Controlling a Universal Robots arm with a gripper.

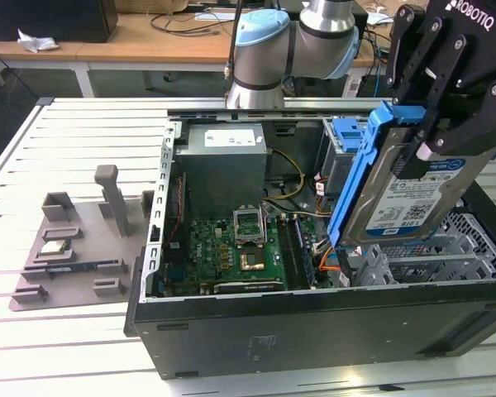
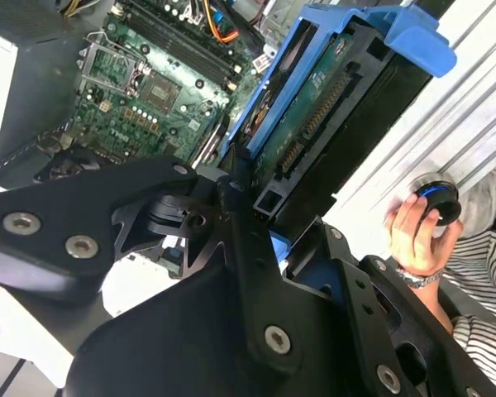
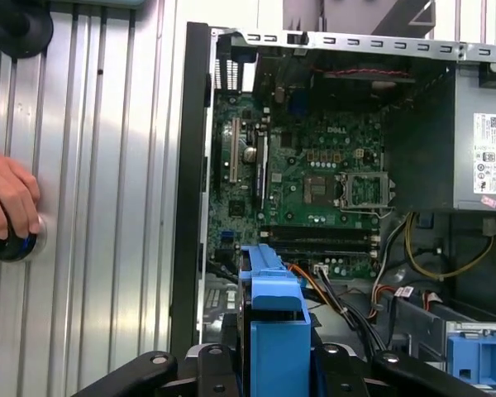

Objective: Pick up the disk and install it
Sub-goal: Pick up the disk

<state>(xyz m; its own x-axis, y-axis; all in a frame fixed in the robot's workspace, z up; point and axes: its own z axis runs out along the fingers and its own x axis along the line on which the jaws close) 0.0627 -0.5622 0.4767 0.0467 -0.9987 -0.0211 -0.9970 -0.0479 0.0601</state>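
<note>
- Exterior view: we see the gripper (image 1: 459, 124) clenched on the disk (image 1: 413, 198), with a black finger on either side of it.
- The disk hangs in the air, tilted, its labelled silver face turned toward the camera and its blue carrier frame running along the edge on the exterior view's left.
- We place it above the end of the open computer case (image 1: 314, 331) that lies on the exterior view's right. Its lower corner is just over the metal drive cage (image 1: 446, 256) there.
- Just beside the disk, inside the case, sits another blue bracket (image 1: 347, 136).
- Farther in, we see the green motherboard (image 1: 231, 248) and the grey power supply (image 1: 223, 165).
- The case lies on its side on the slatted metal desk (image 1: 66, 347).
- Right beside the case, on the exterior view's left, a grey fixture tray (image 1: 74, 248) lies on the desk.
- In the first wrist view, a person's hand (image 3: 8, 198) rests on a round black-and-blue knob (image 3: 12, 244) on the desk, outside the case.
</note>
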